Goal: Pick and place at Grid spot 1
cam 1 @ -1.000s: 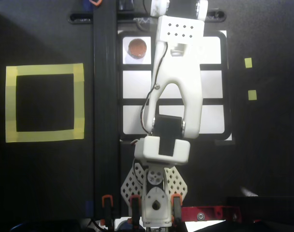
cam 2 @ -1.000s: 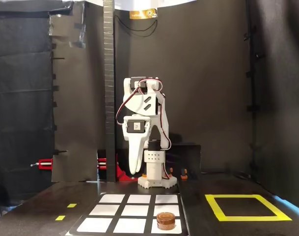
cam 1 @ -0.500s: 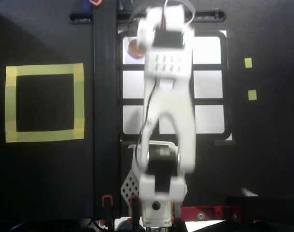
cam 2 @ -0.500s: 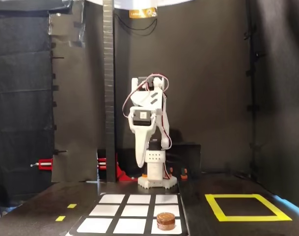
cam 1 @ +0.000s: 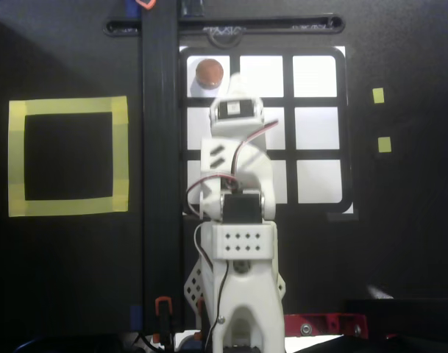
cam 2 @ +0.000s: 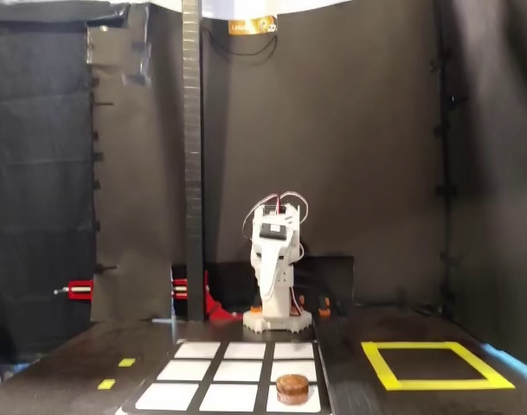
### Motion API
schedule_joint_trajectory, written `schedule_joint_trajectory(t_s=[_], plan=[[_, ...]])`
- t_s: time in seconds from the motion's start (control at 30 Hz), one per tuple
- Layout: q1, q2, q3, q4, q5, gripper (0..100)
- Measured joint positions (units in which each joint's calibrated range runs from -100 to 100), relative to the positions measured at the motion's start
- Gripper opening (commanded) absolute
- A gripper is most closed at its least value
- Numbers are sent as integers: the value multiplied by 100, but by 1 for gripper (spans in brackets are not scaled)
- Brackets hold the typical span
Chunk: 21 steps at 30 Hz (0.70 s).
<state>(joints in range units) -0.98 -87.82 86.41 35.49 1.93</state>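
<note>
Brown puck (cam 1: 209, 71) sits in the grid's (cam 1: 341, 125) eleven-o'clock cell; the arm (cam 1: 235, 158) has turned toward it, gripper (cam 2: 273, 285) jaws' opening indiscernible.

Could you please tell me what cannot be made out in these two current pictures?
- Tool: too small in the fixed view, hidden under the arm in the overhead view; open or shut unclear.
- Grid: middle cells covered by the arm overhead.
- Brown disc: surface detail too small in both views.

Overhead straight down; fixed view low, frontal; shared grid (cam 1: 265, 121).
</note>
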Motion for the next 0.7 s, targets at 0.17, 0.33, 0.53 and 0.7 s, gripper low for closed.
schedule_joint_trajectory(t_s=[0.17,0.33,0.53,0.7], plan=[[0,-1097,1232,-238,0,0],[-74,-1166,1332,123,0,0],[-164,-1166,1341,903,0,0],[-180,-1166,1341,936,0,0]])
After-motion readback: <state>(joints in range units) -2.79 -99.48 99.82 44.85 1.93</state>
